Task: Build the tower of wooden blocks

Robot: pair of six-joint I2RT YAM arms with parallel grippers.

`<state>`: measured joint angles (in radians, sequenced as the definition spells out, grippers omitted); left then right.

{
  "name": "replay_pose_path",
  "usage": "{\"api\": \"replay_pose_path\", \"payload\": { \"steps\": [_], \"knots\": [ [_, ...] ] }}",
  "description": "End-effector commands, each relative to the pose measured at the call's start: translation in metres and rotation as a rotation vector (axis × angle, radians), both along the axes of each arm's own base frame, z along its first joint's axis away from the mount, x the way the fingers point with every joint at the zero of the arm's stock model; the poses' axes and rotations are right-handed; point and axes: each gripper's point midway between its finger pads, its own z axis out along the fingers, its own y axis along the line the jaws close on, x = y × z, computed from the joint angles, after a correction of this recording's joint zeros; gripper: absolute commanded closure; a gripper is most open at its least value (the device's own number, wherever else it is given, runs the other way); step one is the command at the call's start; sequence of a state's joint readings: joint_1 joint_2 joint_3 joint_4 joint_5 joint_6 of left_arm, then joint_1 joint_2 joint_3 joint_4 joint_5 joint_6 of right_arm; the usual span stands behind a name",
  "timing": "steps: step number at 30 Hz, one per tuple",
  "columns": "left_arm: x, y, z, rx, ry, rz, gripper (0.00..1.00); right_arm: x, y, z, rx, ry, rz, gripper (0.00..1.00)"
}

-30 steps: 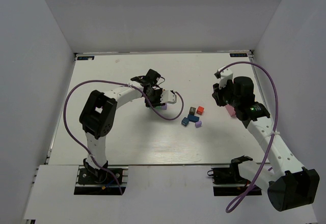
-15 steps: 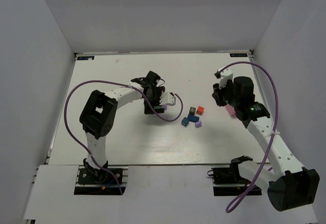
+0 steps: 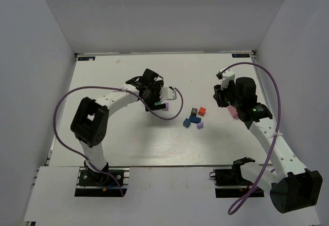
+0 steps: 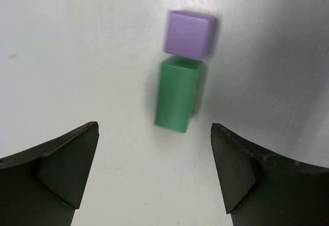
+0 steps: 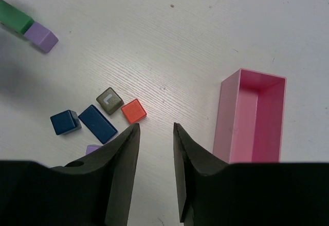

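A green bar (image 4: pixel 178 95) lies flat on the table with a purple cube (image 4: pixel 188 34) touching its far end. My left gripper (image 4: pixel 154 127) hangs over the table just short of the bar, open and empty. In the top view it (image 3: pixel 163 98) sits beside that purple cube (image 3: pixel 165 105). My right gripper (image 5: pixel 156 126) is open a little, with nothing between its fingers. Ahead and to its left lie a red cube (image 5: pixel 133 111), a dark block (image 5: pixel 109 100), a blue bar (image 5: pixel 97 124), a blue cube (image 5: pixel 65 122) and a purple piece (image 5: pixel 92 148). No tower shows; every block lies in one layer.
A pink rectangular tray (image 5: pixel 226 115) stands open and empty just right of the right gripper's fingers. In the top view the tray (image 3: pixel 233 112) is partly hidden under the right arm. Grey walls close in the white table (image 3: pixel 128 144) on three sides.
The left gripper has gone from shut to open and has risen a little, nearly straight up, leaving the green bar and purple cube on the table. The left elbow swung left.
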<state>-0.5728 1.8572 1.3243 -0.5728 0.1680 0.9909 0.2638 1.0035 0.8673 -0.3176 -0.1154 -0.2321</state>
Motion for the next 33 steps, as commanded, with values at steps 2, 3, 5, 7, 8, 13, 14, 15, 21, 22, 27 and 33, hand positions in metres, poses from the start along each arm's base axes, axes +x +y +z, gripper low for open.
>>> {"api": "replay_pose_path", "payload": {
  "steps": [2,3,5,7,8,13,14,15,21,22,27,33],
  "knots": [
    [0.011,-0.016,0.101,-0.251,-0.208,0.099,0.00,0.003,0.003,-0.003,-0.005,-0.013,0.029,0.58],
    [0.002,-0.019,0.125,-0.314,-0.238,0.104,0.00,0.002,0.005,-0.005,-0.003,-0.006,0.043,0.55],
    [-0.006,-0.023,0.153,-0.444,-0.252,0.156,0.00,0.000,0.008,-0.005,-0.013,-0.017,0.076,0.52],
    [-0.022,-0.015,0.183,-0.565,-0.269,0.240,0.00,-0.007,0.018,-0.008,0.002,0.000,0.149,0.48],
    [-0.030,-0.013,0.190,-0.662,-0.204,0.365,0.00,-0.012,0.023,-0.009,-0.013,-0.010,0.214,0.46],
    [-0.088,-0.006,0.185,-0.852,0.026,0.480,0.00,-0.037,0.053,-0.016,0.015,-0.007,0.473,0.44],
    [-0.096,-0.004,0.182,-0.872,0.038,0.481,0.00,-0.038,0.056,-0.016,0.013,-0.009,0.495,0.44],
    [-0.107,0.001,0.177,-0.910,0.056,0.503,0.00,-0.039,0.058,-0.019,0.002,-0.004,0.529,0.44],
    [-0.109,0.035,0.185,-0.925,-0.090,0.589,0.00,-0.029,0.068,-0.055,-0.085,0.110,0.600,0.52],
    [-0.110,0.038,0.183,-0.923,-0.098,0.597,0.00,-0.026,0.067,-0.059,-0.102,0.121,0.587,0.52],
    [-0.114,0.045,0.178,-0.911,-0.113,0.608,0.00,-0.004,0.070,-0.081,-0.159,0.200,0.543,0.52],
    [-0.113,0.052,0.171,-0.881,-0.119,0.645,0.00,0.005,0.075,-0.090,-0.185,0.250,0.540,0.45]
  ]
}}
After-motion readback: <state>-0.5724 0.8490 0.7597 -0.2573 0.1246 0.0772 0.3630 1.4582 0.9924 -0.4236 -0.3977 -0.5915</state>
